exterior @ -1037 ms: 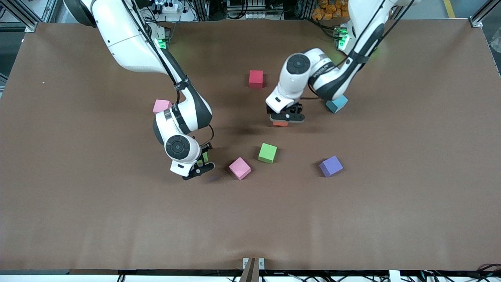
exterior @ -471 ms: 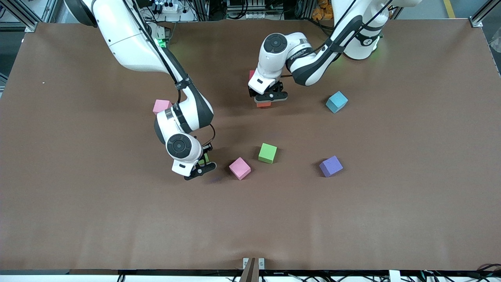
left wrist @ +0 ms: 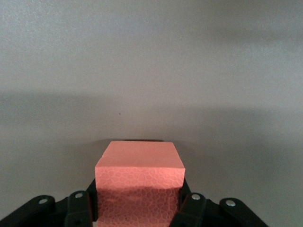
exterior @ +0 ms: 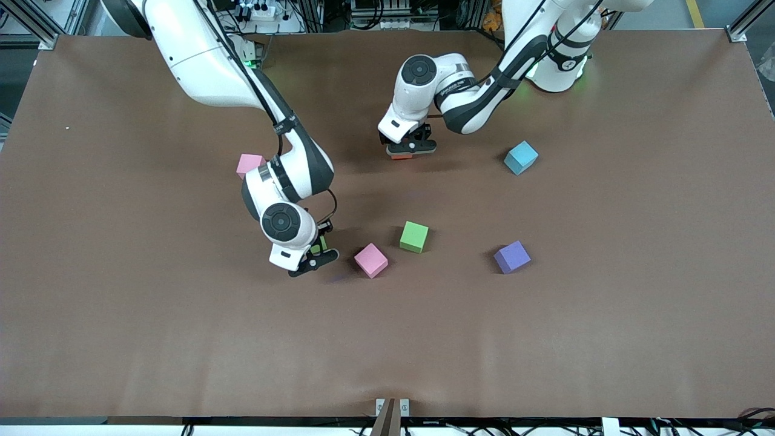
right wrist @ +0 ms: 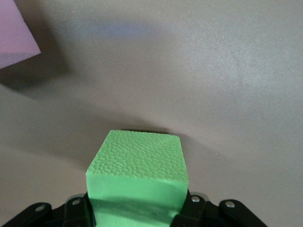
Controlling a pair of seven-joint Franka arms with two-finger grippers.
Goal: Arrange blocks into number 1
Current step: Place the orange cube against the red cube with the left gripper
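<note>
— What's my left gripper (exterior: 409,150) doing?
— It pinches the orange block (left wrist: 138,182) over the table (exterior: 605,303), toward the robots' bases.
— And the right gripper (exterior: 315,254)?
— I see it clamped on a green block (right wrist: 137,184), beside the pink block (exterior: 370,260). The other green block (exterior: 414,236), purple block (exterior: 512,257) and light blue block (exterior: 521,157) lie loose.

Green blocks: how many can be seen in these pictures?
2. One green block lies on the table, beside a pink block. The other green block is gripped by the right gripper.
</note>
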